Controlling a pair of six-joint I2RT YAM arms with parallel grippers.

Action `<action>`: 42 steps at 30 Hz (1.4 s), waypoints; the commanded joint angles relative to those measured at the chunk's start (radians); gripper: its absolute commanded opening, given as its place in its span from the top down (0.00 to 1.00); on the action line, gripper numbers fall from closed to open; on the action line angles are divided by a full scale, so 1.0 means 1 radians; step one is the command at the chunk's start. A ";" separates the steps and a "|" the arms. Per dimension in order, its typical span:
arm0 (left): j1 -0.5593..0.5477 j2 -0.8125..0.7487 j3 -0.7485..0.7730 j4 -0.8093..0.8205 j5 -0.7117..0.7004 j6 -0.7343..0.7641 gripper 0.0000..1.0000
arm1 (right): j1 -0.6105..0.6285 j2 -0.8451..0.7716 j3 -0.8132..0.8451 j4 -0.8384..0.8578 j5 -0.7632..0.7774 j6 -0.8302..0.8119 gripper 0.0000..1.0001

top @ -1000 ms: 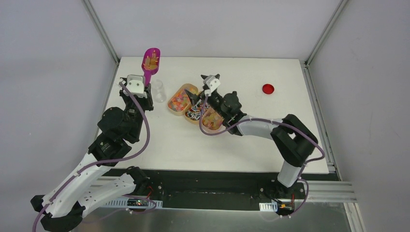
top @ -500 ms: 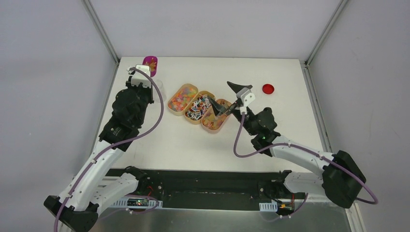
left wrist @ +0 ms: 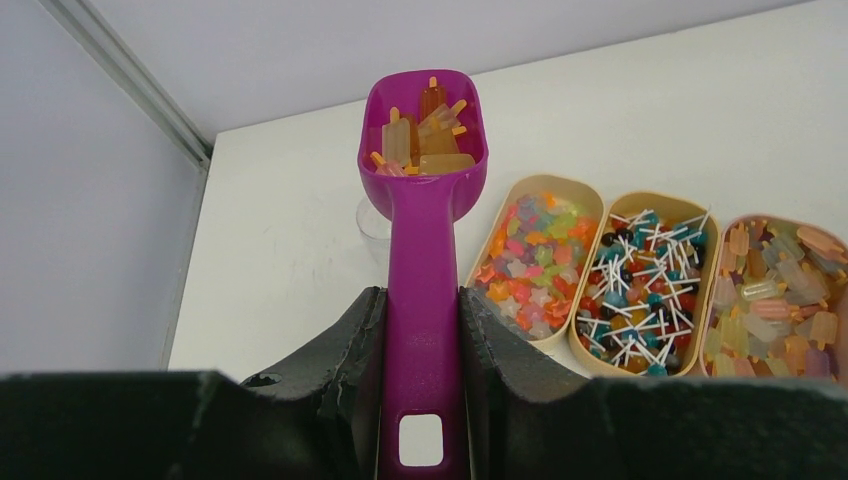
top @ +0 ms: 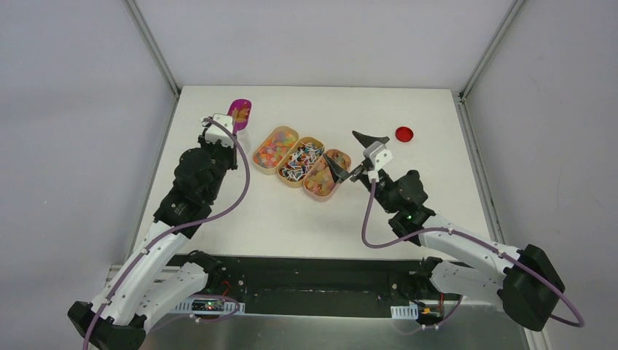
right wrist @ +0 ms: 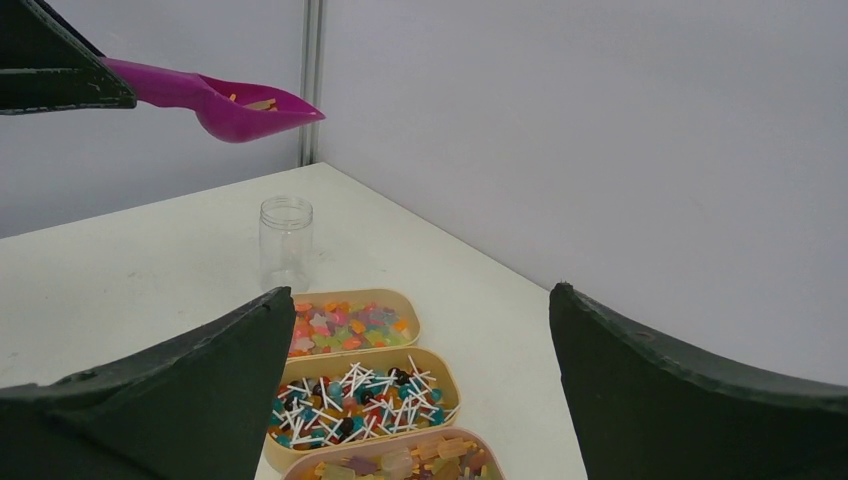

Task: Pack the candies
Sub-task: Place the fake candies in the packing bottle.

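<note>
My left gripper (left wrist: 422, 312) is shut on the handle of a magenta scoop (left wrist: 423, 150). The scoop is level and carries several orange-yellow gummies (left wrist: 420, 135). Its bowl (top: 240, 113) hangs above a clear jar (right wrist: 285, 243), which shows partly under it (left wrist: 372, 228). The candies lie in three oval trays: bright star bits (top: 273, 149), stick candies (top: 300, 162) and translucent gummies (top: 323, 177). My right gripper (top: 341, 147) stands open just right of the trays with nothing between its fingers (right wrist: 180, 400).
A flat red disc (top: 404, 133) lies at the back right of the white table (top: 430, 189). Metal posts and grey walls close in the table on the left, right and back.
The right arm has pulled back from over the trays to their right. The left arm has brought the loaded scoop down and a little nearer, over the jar.
</note>
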 commanded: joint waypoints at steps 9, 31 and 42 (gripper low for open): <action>0.049 -0.003 -0.066 0.077 0.023 -0.039 1.00 | 0.004 -0.105 -0.015 -0.027 0.028 -0.037 0.00; 0.106 0.030 -0.112 0.057 0.045 -0.061 1.00 | 0.004 -0.102 -0.009 -0.034 0.029 -0.031 0.00; 0.149 0.044 -0.106 0.034 0.088 -0.073 1.00 | 0.003 -0.106 -0.009 -0.035 0.028 -0.031 0.00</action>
